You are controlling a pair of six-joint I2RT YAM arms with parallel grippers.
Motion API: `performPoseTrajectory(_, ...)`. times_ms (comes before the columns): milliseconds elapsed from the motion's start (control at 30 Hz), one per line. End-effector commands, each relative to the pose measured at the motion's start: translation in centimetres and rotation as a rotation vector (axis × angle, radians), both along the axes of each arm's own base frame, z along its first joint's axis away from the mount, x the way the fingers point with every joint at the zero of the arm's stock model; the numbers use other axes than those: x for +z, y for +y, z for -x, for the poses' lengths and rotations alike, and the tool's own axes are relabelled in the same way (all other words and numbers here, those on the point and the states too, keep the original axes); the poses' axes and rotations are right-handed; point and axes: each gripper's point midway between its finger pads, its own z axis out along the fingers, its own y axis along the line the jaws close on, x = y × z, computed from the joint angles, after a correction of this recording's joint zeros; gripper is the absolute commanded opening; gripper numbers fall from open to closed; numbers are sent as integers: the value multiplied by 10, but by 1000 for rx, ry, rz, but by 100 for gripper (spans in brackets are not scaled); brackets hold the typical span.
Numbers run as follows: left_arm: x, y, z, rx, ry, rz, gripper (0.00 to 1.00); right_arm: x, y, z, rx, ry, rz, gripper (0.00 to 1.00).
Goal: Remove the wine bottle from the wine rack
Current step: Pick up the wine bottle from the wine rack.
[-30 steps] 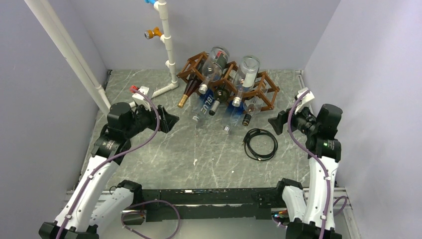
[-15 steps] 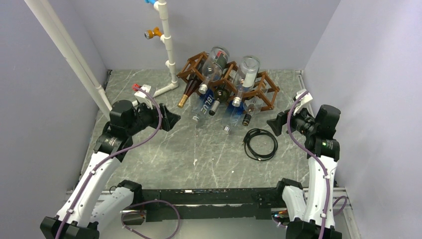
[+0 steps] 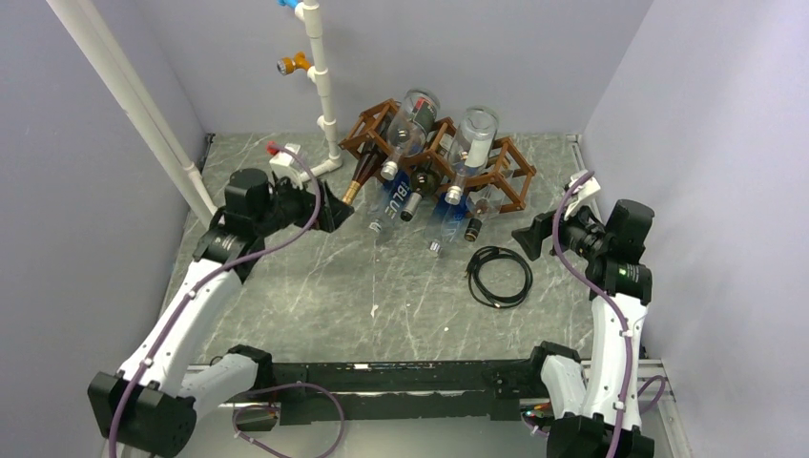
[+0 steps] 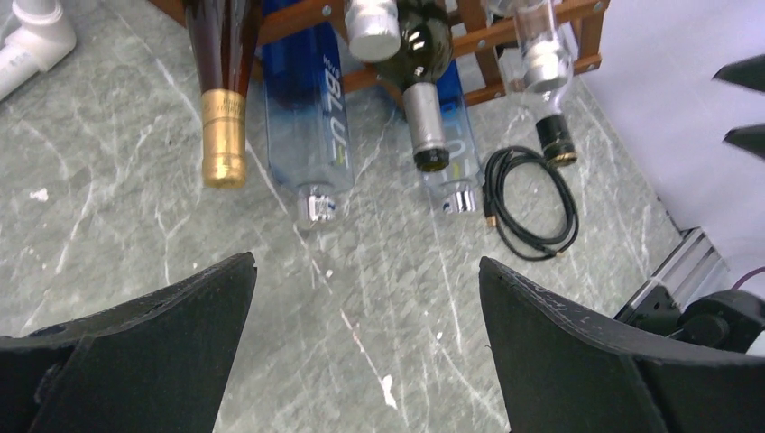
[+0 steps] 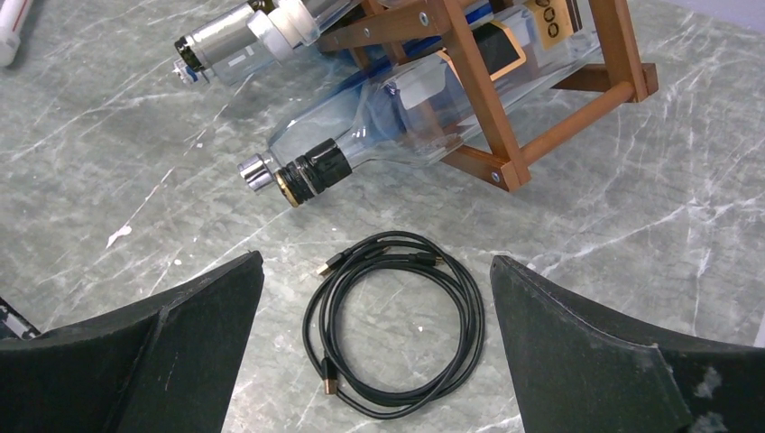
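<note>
On the marble table [image 3: 382,305], the left gripper [image 3: 332,207], spread, is brought nearer the gold-necked bottle [image 3: 355,186] lodged in the rack [image 3: 523,176], upper centre; the right gripper [image 3: 530,239], spread, is unmoved; a grasp is judged next.

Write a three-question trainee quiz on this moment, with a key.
1. True or false: the black left claw and the black right claw both stand open, holding nothing.
2. What lies on the grey marbled table just ahead of the right claw? A) a coiled black cable; B) a steel corkscrew; C) a folded white cloth.
3. In the left wrist view, the dark brown glass wine bottle pokes out of the brown wooden lattice wine rack. What colour is the foil on its neck?

Key: 1 true; 2 A; 3 gold.
</note>
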Motion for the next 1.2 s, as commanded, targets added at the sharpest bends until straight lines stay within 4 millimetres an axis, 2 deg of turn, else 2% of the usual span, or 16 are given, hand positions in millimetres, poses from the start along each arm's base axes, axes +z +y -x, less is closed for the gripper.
performPoseTrajectory(0, 46, -18, -24, -23, -56, 100, 99, 12, 1, -4, 26, -36, -8, 100)
performPoseTrajectory(233, 55, -40, -70, 23, -18, 119, 99, 9, 1, -5, 33, -33, -31, 100)
performPoseTrajectory(367, 48, -58, -101, 34, 11, 80, 93, 6, 1, -4, 41, -32, -42, 100)
performPoseTrajectory(533, 33, -79, -131, 54, 47, 17, 86, 3, 2, -4, 48, -42, -46, 100)
performPoseTrajectory(767, 20, -96, -148, 51, 66, -59, 79, -6, 3, -3, 56, -38, -50, 100)
performPoseTrajectory(1000, 9, -116, -158, -2, 91, -36, 71, -14, 4, -1, 61, -24, -56, 100)
performPoseTrajectory(1167, 2, -126, -164, -13, 106, -37, 70, -16, 5, 0, 63, -19, -58, 100)
